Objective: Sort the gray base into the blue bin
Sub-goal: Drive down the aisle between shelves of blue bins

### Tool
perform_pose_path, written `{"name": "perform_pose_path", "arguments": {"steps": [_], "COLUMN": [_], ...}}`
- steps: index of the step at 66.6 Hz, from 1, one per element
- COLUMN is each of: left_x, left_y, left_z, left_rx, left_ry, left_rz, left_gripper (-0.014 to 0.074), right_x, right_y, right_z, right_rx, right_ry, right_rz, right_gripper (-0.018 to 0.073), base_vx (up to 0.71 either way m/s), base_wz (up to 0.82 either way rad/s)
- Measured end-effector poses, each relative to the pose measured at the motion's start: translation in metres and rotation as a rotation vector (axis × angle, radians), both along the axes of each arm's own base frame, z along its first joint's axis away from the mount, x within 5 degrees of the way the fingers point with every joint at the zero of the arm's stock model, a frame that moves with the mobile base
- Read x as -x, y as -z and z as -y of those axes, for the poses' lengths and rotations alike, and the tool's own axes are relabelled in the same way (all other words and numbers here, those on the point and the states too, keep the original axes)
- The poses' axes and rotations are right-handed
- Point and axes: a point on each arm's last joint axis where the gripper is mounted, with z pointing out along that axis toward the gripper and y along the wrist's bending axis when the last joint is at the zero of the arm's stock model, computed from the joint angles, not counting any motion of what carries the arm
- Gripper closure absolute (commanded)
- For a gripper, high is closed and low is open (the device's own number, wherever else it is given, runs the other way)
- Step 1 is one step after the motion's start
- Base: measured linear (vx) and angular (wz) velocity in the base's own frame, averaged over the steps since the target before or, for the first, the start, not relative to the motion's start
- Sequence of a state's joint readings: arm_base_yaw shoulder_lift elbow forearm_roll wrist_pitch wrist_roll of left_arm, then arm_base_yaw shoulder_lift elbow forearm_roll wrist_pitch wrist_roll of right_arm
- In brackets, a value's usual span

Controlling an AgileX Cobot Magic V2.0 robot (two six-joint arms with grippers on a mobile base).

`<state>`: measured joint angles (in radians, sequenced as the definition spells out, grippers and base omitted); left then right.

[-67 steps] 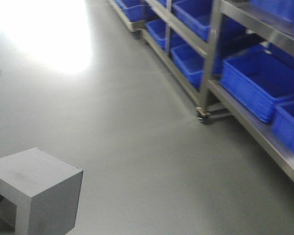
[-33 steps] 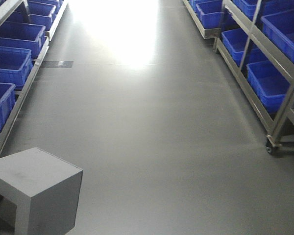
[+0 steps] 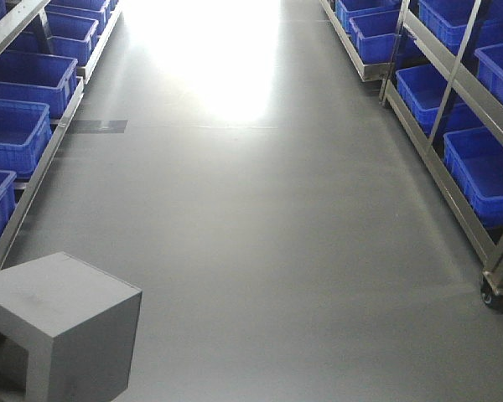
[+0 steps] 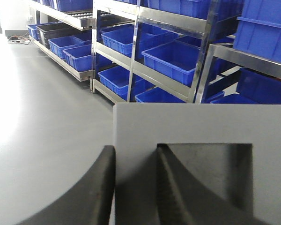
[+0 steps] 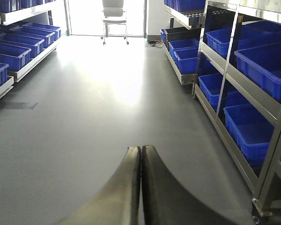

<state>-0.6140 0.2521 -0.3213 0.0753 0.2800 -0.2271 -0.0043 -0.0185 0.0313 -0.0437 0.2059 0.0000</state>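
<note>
The gray base (image 3: 63, 322) is a matte gray block at the lower left of the front view, held above the floor. In the left wrist view the gray base (image 4: 201, 126) fills the lower right, its square recess facing the camera. My left gripper (image 4: 135, 154) is shut on one wall of the block, with one finger outside and one inside the recess. My right gripper (image 5: 141, 149) is shut and empty above bare floor. Several blue bins stand on racks on both sides, such as a blue bin (image 3: 17, 134) on the left and another (image 3: 486, 172) on the right.
Metal racks with blue crates line both sides of a gray aisle (image 3: 251, 234). A rack caster (image 3: 491, 297) stands at the right. An office chair (image 5: 114, 16) stands at the far end. Bright glare covers the far floor.
The front view has swung left. The right rack slid toward the right edge and the left rack with blue bins came into view. The gray base stays at the same spot in the frame.
</note>
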Motion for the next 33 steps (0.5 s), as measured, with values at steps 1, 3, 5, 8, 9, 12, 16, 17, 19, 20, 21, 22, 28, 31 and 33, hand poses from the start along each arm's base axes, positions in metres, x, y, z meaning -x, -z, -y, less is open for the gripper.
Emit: {"name": "perform_pose_path", "arguments": {"steps": [1,3,5,8,9,12,16,17,19,20,21,22,28,31,33], "left_x": [0.0000,0.0000,0.0000,0.0000,0.0000,0.0000,0.0000,0.0000,0.0000,0.0000,0.0000,0.0000,0.0000,0.0000,0.0000], "left_y": [0.0000,0.0000,0.0000,0.0000,0.0000,0.0000,0.0000,0.0000,0.0000,0.0000,0.0000,0.0000,0.0000,0.0000,0.0000], "left_z": [0.0000,0.0000,0.0000,0.0000,0.0000,0.0000,0.0000,0.0000,0.0000,0.0000,0.0000,0.0000,0.0000,0.0000,0.0000], "left_rx": [0.000,0.000,0.000,0.000,0.000,0.000,0.000,0.000,0.000,0.000,0.000,0.000,0.000,0.000,0.000], "left_ry": [0.000,0.000,0.000,0.000,0.000,0.000,0.000,0.000,0.000,0.000,0.000,0.000,0.000,0.000,0.000], "left_rz": [0.000,0.000,0.000,0.000,0.000,0.000,0.000,0.000,0.000,0.000,0.000,0.000,0.000,0.000,0.000], "left_gripper": [0.0604,0.0604,0.0604,0.0604,0.0604,0.0604,0.0604,0.0604,0.0604,0.0604,0.0604,0.0604,0.0604,0.0604,0.0604], "right_x": [0.0000,0.0000,0.0000,0.0000,0.0000,0.0000,0.0000,0.0000,0.0000,0.0000,0.0000,0.0000,0.0000,0.0000,0.0000], "right_y": [0.0000,0.0000,0.0000,0.0000,0.0000,0.0000,0.0000,0.0000,0.0000,0.0000,0.0000,0.0000,0.0000,0.0000,0.0000], "right_z": [0.0000,0.0000,0.0000,0.0000,0.0000,0.0000,0.0000,0.0000,0.0000,0.0000,0.0000,0.0000,0.0000,0.0000,0.0000], "right_rx": [0.000,0.000,0.000,0.000,0.000,0.000,0.000,0.000,0.000,0.000,0.000,0.000,0.000,0.000,0.000], "right_ry": [0.000,0.000,0.000,0.000,0.000,0.000,0.000,0.000,0.000,0.000,0.000,0.000,0.000,0.000,0.000], "right_rz": [0.000,0.000,0.000,0.000,0.000,0.000,0.000,0.000,0.000,0.000,0.000,0.000,0.000,0.000,0.000], "right_gripper": [0.0564,0.0564,0.0564,0.0564,0.0564,0.0564,0.0564,0.0564,0.0564,0.0564,0.0564,0.0564,0.0564,0.0564,0.0564], "base_vx": [0.43,0.43,0.43,0.43,0.43,0.43,0.43,0.43,0.43,0.44,0.44,0.44,0.44,0.45,0.46], "base_wz": [-0.03,-0.03,-0.03,-0.03,-0.03,-0.02,-0.02,-0.01,-0.01,-0.01,0.00,0.00,0.01,0.02,0.04]}}
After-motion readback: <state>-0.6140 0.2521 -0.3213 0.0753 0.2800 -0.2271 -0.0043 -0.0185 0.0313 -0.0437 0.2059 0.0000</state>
